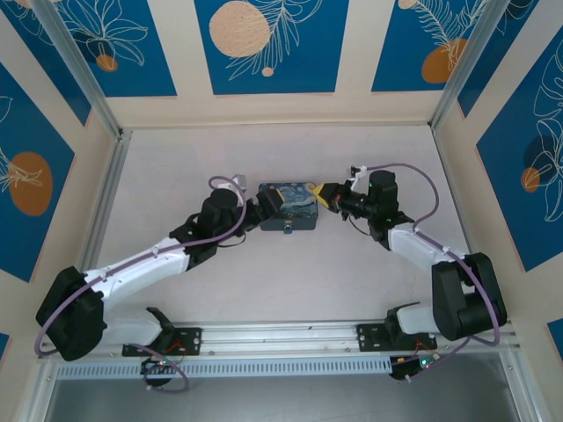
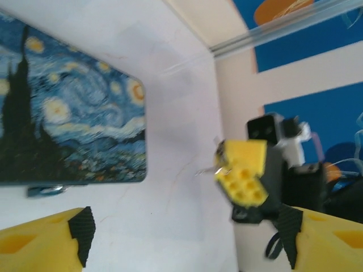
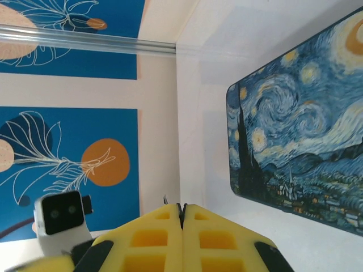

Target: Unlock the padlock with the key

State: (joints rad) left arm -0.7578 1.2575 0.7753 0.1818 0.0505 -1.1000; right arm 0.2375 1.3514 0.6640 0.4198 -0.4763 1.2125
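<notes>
Now, your padlock [image 2: 45,191] sits at the near side of the painted tin [image 1: 286,207], in the middle of the table [image 1: 176,158]. Just right of the tin, your right gripper [image 3: 182,215] pinches the key [image 2: 205,169]. Your left gripper [image 2: 184,241], at the tin's left edge, stands spread.

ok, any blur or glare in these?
Top external: even light, soft shadows, no glare. Left wrist: blurred all over; the tin is smeared, and the key at the tip of the right claw is just a faint streak. Right wrist: sharp on the tin's print, no glare.
</notes>
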